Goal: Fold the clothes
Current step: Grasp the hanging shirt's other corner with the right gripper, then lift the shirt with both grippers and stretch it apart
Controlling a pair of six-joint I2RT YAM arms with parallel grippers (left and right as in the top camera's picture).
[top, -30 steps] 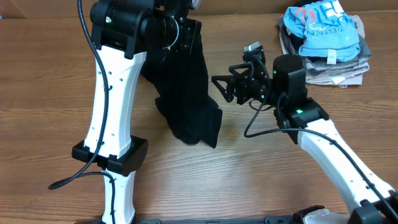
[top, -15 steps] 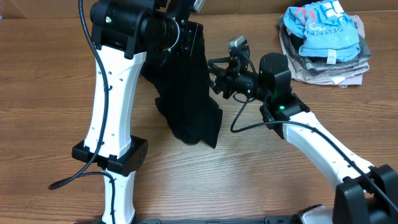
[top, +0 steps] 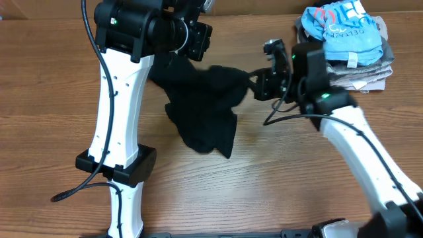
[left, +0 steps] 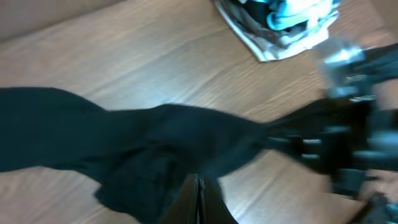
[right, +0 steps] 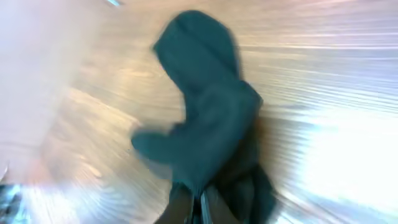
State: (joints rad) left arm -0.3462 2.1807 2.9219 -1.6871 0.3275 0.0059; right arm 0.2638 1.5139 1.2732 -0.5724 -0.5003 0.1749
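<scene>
Over on the left, the left gripper (left: 198,198) has its two fingers pressed together with no gap between them, holding nothing, high above the black garment (top: 208,112). From the table the cloth rises as a loose dark band, lifted off the wood, and its far end goes straight into the right gripper (top: 256,84), whose jaws are closed down on the fabric (the right wrist view is badly smeared, but the cloth plainly starts at the fingertips and trails away from them). Below the loose band, the rest of the garment sags and lies crumpled on the table (top: 53,99), a loose dark heap between the two arms. The left arm (top: 122,86) stands tall from its black base near the front-left, its white link rising steeply and its black upper joints bent over towards the centre, so the wrist sits high above the garment's back edge. The right arm (top: 357,139) reaches in from the front-right corner, its white link slanting up and inward, the wrist turned so the fingers face left towards the cloth. The surface is brown wood-grain all over, and at the far right sits a pile of clothes (top: 344,39), blue on top of grey, well apart from the black garment.
</scene>
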